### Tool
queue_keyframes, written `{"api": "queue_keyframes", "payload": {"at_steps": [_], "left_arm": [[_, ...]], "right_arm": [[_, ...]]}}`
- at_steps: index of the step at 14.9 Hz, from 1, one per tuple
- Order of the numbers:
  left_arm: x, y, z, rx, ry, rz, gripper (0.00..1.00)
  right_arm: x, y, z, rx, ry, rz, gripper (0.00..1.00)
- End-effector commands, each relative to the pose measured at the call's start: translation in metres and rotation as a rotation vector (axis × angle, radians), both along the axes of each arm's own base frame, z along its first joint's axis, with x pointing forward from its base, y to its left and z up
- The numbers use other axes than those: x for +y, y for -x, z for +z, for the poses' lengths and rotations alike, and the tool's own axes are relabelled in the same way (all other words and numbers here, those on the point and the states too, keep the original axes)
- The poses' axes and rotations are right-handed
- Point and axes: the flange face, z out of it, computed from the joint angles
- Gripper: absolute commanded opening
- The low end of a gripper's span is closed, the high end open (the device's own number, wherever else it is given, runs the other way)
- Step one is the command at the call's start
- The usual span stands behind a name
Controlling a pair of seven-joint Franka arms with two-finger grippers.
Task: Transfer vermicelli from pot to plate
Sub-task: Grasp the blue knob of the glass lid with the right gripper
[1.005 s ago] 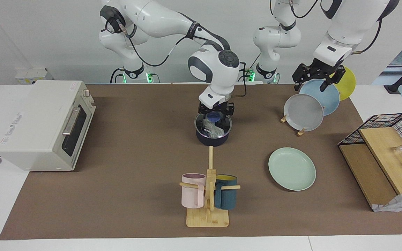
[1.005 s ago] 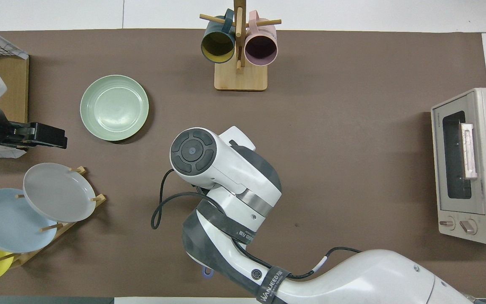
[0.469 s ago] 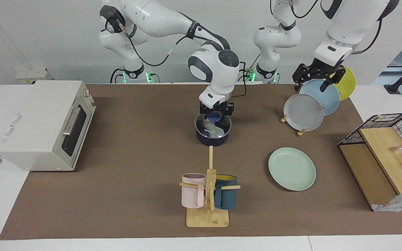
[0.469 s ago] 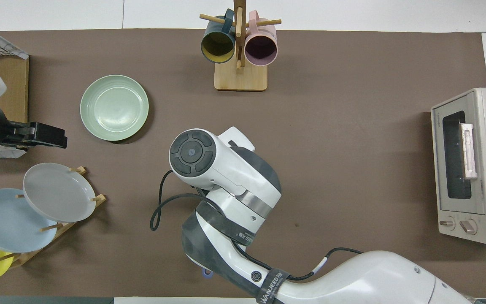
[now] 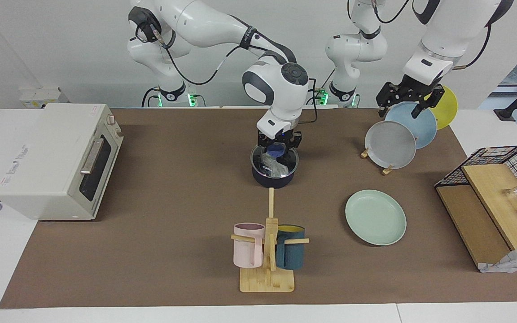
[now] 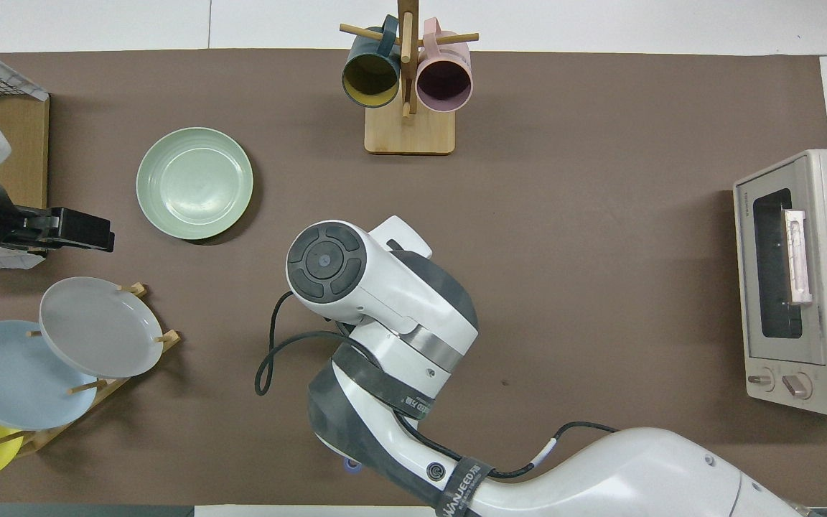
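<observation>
Right pincer [image 5: 278, 151] poised at the mouth of the pot [image 5: 274, 172], its tips dipped just inside the rim on the side nearer the robots. The vermicelli [image 5: 273, 165] lies in the pot, directly under the pincer and slightly toward the desk's open middle. The pincer is still mostly spread, not yet pinching the wrapping, though whether it is closing cannot be told; in the overhead view the right arm's wrist hides pot, noodles and pincer altogether.

The bundle shows as a crumpled whitish mass whose long axis appears to run slantwise across the pot's floor, though this is hard to read. The pot's handle is not visible in either view, so its direction is left open.

The plate [image 5: 375, 217] lies flat and bare on the desk, well apart from the pincer, toward the left arm's end. The left pincer [image 5: 409, 99] waits above the rack of plates [image 5: 391, 146], apparently spread. It stands closer to the plate, yet the right arm is the one at the noodles. The coming move is judged to be a lift out of the pot, then a sideways carry toward the plate.
</observation>
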Motion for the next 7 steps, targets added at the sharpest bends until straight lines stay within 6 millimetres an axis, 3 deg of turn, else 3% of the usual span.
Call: {"api": "queue_keyframes", "payload": {"at_steps": [1, 7], "left_arm": [[0.0007, -0.0001, 0.0034, -0.013, 0.015, 0.010, 1.00], [0.0007, -0.0001, 0.0034, -0.013, 0.015, 0.010, 1.00]], "right_arm": [[-0.0043, 0.0002, 0.0037, -0.021, -0.002, 0.030, 0.75], [-0.0046, 0.0000, 0.0056, -0.020, -0.002, 0.033, 0.69]]}}
